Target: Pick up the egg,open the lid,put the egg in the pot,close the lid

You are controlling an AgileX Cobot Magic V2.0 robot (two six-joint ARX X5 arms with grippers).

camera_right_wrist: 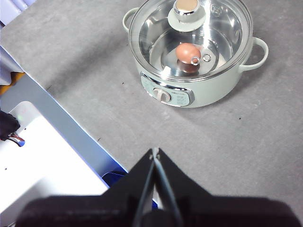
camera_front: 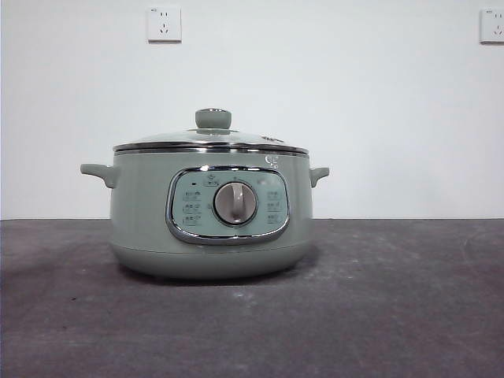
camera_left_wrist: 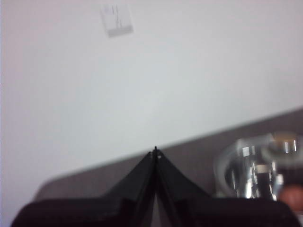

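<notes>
The fragile egg (camera_right_wrist: 188, 50) lies inside the pot (camera_right_wrist: 208, 92) under the glass lid (camera_right_wrist: 189, 40), liftable by its knob (camera_right_wrist: 188, 8); the left gripper (camera_left_wrist: 155, 152) and right gripper (camera_right_wrist: 155, 151) have their jaws pressed together, well clear of the pot.

The front view looks level and close across the tabletop (camera_front: 394, 315) at the pot (camera_front: 142, 213), the right wrist view looks down on the same pot (camera_right_wrist: 218, 92) from well above, and the left wrist view faces the wall.

Two white wall sockets (camera_front: 164, 24) (camera_front: 492, 25) sit above the grey table (camera_front: 394, 299).
</notes>
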